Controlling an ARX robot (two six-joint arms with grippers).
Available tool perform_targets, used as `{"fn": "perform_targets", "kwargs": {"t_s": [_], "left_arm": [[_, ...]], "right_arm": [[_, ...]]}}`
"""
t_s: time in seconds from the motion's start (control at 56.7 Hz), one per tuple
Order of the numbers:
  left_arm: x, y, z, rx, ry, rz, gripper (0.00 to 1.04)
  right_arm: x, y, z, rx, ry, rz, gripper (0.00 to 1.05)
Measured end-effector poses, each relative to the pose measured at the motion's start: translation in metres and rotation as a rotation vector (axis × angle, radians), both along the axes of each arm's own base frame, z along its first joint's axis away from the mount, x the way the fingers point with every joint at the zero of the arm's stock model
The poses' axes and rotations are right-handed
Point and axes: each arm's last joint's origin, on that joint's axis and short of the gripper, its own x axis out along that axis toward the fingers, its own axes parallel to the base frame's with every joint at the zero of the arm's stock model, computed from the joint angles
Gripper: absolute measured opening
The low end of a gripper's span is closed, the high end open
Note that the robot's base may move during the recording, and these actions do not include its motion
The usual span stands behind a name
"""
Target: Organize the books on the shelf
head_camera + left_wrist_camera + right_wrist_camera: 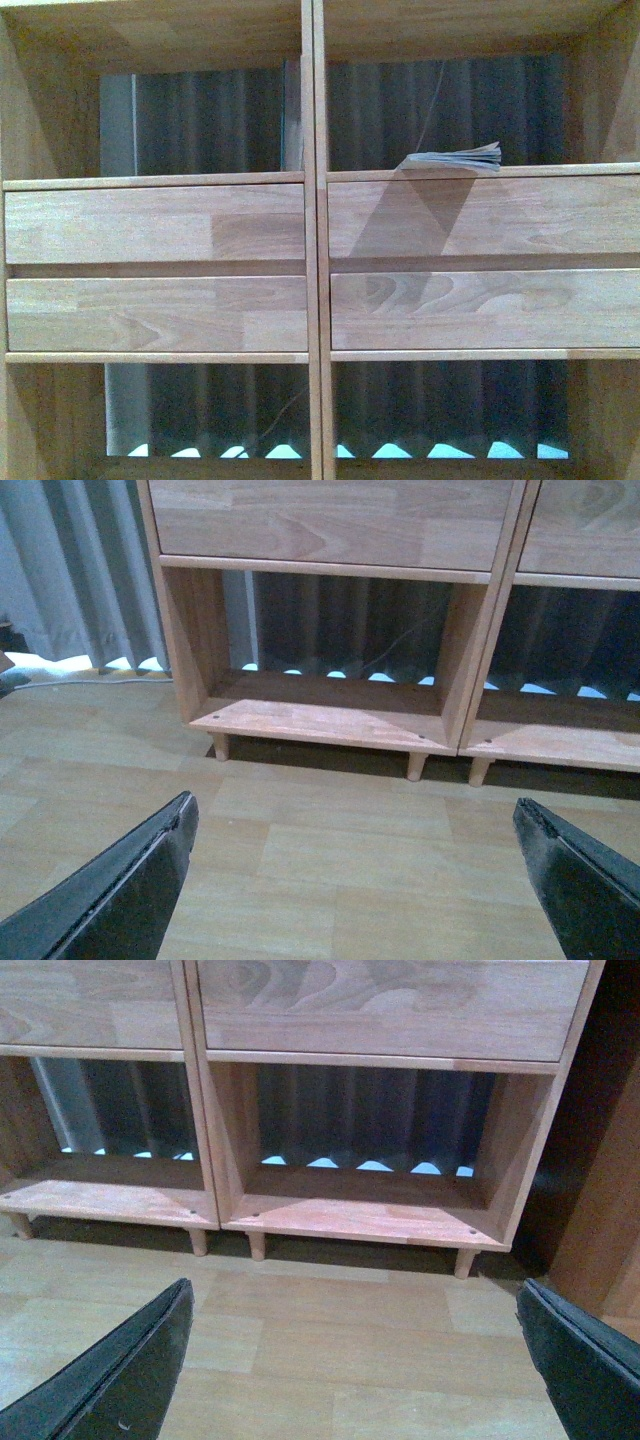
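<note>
Dark curtains (210, 120) back the wooden shelf (312, 250), its thin paperback (455, 158) lying flat, apparently unsorted, in the shelf's right column just above the drawers (480, 215), while left claw (352, 805) and right claw (355, 1288), both wide and empty near the shelf's feet, would need to rise to grasp it.

No legible text on anything

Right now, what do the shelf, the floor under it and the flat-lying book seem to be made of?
The shelf: light natural wood with a matt finish; grain and joined strips show on the drawer fronts. The floor: wood-look planks with a faint sheen, perhaps laminate; the seams show, but I cannot be sure. The book: paper, probably a soft cover; its pages fan loosely.
</note>
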Motion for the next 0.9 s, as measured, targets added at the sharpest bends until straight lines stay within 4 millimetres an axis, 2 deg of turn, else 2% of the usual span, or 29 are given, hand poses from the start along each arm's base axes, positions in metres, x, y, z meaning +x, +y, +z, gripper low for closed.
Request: {"fn": "perform_targets", "kwargs": {"t_s": [0.9], "left_arm": [[-0.0001,0.0000,0.0001,0.000,-0.002,0.000,0.97]], "right_arm": [[0.0000,0.0000,0.0000,0.000,0.000,0.000,0.98]]}}
